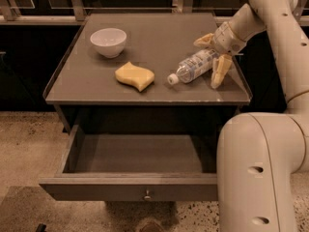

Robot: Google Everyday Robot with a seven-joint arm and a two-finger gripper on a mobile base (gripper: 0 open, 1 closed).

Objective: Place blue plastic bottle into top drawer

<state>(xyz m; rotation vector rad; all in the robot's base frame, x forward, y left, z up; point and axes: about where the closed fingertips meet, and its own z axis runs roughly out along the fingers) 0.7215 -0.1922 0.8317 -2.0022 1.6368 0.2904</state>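
Observation:
The blue plastic bottle (194, 65) lies on its side on the grey table top (87, 83), at the right, white cap pointing toward the sponge. My gripper (211, 57) is over the bottle's base end, open, one yellow finger (219, 70) in front of the bottle and the other behind it. The fingers straddle the bottle; whether they touch it I cannot tell. The top drawer (130, 189) stands pulled out below the table, empty inside, with a small round knob at the centre of its front panel.
A wavy yellow sponge (134, 75) lies mid-table, left of the bottle. A white bowl (108, 41) stands at the back left. The table has a raised rim. My white arm and base (260, 173) fill the right side beside the drawer.

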